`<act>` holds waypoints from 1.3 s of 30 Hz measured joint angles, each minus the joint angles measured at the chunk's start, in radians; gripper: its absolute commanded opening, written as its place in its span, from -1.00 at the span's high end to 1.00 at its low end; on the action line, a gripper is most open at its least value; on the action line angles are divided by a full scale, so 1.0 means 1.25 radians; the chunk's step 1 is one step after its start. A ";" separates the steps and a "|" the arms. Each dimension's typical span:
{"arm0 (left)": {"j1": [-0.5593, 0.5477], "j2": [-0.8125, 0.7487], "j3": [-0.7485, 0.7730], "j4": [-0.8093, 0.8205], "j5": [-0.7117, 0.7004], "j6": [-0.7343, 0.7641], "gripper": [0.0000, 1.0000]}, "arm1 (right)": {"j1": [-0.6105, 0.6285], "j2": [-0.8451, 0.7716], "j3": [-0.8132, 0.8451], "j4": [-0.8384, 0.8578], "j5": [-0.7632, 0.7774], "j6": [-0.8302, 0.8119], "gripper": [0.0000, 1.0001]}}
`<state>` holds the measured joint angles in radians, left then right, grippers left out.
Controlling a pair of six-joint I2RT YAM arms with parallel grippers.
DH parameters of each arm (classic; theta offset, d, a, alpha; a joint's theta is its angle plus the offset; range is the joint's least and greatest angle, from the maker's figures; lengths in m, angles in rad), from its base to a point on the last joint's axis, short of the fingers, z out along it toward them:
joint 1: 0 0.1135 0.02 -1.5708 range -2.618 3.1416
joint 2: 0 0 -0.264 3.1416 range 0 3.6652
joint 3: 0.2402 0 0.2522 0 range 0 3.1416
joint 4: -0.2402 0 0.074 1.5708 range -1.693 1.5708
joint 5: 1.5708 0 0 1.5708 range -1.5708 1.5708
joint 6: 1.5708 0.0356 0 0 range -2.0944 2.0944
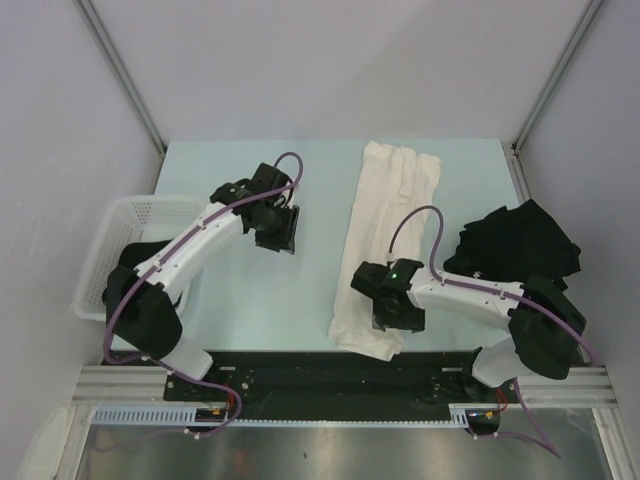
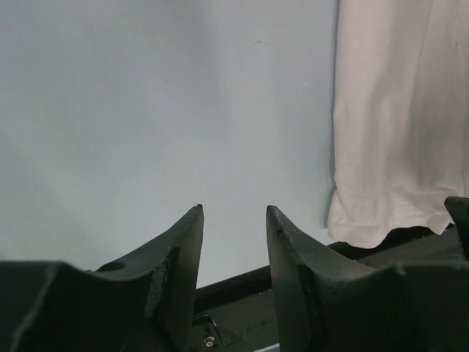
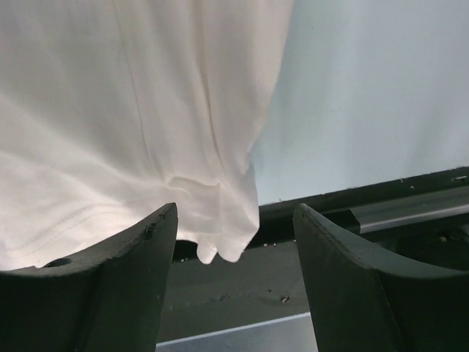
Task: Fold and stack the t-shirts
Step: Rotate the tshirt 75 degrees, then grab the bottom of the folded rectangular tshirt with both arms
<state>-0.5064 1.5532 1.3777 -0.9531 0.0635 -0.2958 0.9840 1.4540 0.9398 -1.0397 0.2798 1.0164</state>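
Observation:
A cream-white t-shirt [image 1: 385,235] lies folded into a long narrow strip down the middle of the table, its near end hanging over the table's front edge. It also shows in the left wrist view [image 2: 396,117] and in the right wrist view [image 3: 124,125]. A pile of black t-shirts [image 1: 520,245] lies at the right edge. My right gripper [image 1: 392,318] is open above the strip's near end, holding nothing. My left gripper [image 1: 280,232] is open and empty over bare table, left of the strip.
A white mesh basket [image 1: 120,235] stands at the left edge, partly hidden by my left arm. The black rail [image 1: 330,375] runs along the table's front edge. Grey walls enclose the table on three sides.

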 measured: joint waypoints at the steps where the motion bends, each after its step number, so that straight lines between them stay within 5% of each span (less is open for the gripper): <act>1: 0.000 -0.004 0.000 -0.002 -0.002 0.000 0.10 | 0.001 0.006 -0.008 0.012 0.000 0.000 -0.39; 17: 0.000 -0.017 0.000 -0.030 -0.007 0.000 0.10 | 0.013 -0.007 -0.121 0.113 -0.027 0.025 -0.24; 24: 0.000 -0.018 -0.002 -0.035 -0.007 0.000 0.10 | 0.020 -0.014 -0.136 0.160 -0.045 0.044 0.51; 39: -0.057 -0.180 -0.295 0.046 0.085 -0.114 0.09 | 0.020 -0.014 -0.138 0.185 -0.060 0.039 0.90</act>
<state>-0.5777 1.3277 1.0088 -0.8955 0.1703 -0.4385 1.0084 1.4364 0.7677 -0.8085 0.2043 1.0649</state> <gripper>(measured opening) 0.452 0.119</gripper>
